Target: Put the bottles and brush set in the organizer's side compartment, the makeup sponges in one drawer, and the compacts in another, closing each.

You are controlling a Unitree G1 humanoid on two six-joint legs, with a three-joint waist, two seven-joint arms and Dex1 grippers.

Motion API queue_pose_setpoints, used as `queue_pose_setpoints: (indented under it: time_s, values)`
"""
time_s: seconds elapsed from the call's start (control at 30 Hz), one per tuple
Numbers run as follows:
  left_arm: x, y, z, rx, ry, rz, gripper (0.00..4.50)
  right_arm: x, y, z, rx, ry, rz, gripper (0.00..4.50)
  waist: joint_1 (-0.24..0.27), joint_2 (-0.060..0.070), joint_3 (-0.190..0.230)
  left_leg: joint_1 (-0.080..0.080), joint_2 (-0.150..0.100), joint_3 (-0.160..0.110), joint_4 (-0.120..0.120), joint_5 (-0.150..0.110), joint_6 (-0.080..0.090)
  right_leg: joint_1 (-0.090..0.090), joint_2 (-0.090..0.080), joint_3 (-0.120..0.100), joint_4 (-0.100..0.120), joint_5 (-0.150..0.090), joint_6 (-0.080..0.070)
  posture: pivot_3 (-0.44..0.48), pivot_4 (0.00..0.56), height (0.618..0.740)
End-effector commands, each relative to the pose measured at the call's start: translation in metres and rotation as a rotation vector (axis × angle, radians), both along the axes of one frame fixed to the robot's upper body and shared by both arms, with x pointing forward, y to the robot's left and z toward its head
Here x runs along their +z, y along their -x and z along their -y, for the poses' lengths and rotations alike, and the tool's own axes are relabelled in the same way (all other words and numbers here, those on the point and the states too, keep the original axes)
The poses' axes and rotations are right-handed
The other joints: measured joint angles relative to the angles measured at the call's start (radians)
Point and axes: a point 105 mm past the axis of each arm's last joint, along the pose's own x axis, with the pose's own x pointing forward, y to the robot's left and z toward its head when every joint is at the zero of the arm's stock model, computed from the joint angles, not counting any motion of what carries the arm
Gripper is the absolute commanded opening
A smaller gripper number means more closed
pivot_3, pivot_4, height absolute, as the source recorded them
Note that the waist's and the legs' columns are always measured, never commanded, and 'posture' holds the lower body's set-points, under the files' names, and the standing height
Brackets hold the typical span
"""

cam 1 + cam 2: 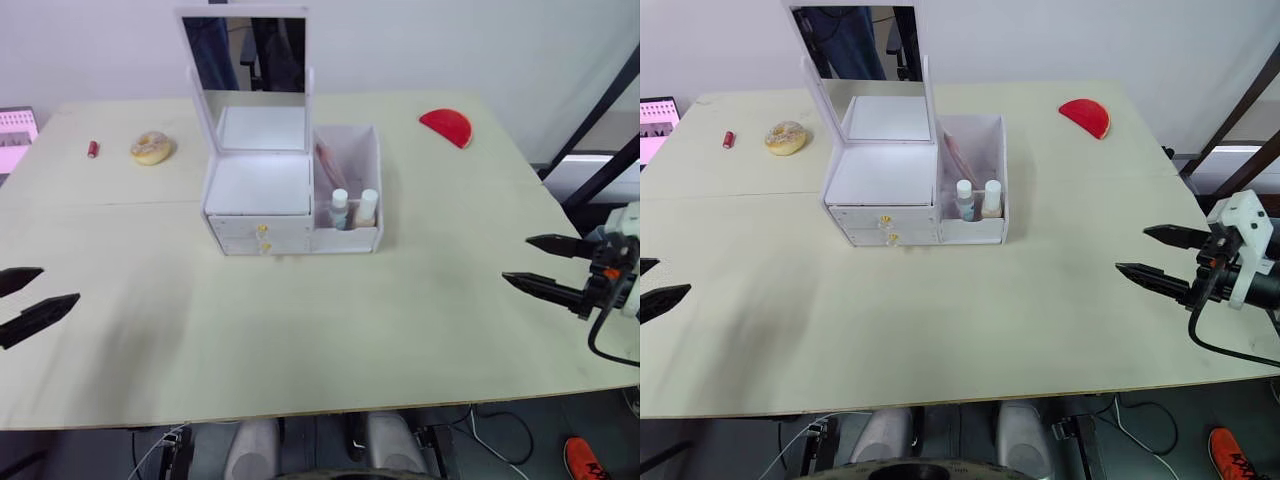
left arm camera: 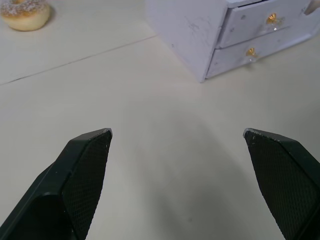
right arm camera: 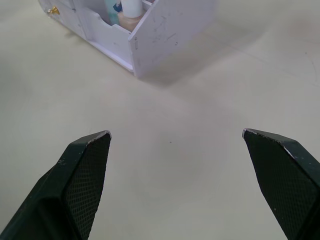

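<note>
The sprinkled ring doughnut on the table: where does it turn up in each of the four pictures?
Left eye view: sprinkled ring doughnut, far-left tabletop, beside a small red tube.
Right eye view: same spot.
Left wrist view: in a corner, cut by the edge.
Right wrist view: not in it.
Shared landmark: the white drawer organizer with gold knobs.

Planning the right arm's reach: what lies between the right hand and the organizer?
Nothing: bare table runs from the right hand to the organizer, as the right eye view shows.
</note>
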Motion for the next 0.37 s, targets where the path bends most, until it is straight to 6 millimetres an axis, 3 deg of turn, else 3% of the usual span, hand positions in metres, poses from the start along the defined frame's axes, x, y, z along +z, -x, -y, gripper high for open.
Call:
queue_pose_setpoints:
  time_s: [0.03, 0.37]
  values:
    - [0.0062, 0.0008, -0.0022, 0.006, -0.036, 0.032, 4.44, 0.0100, -0.0003, -0.0041, 0.022, 0.012, 0.032, 4.50, 0.000, 0.000, 0.000, 0.000, 0.000, 0.000, 0.000, 0.000, 0.000, 0.000, 0.000, 0.000, 0.000, 0.000, 0.000, 0.000, 0.150, 0.739]
    - [0.0013, -0.0005, -0.0011, 0.000, -0.057, 0.019, 4.44, 0.0094, 0.0009, -0.0091, 0.038, 0.002, 0.021, 4.50, 0.000, 0.000, 0.000, 0.000, 0.000, 0.000, 0.001, 0.000, 0.000, 0.000, 0.000, 0.000, 0.000, 0.000, 0.000, 0.000, 0.150, 0.739]
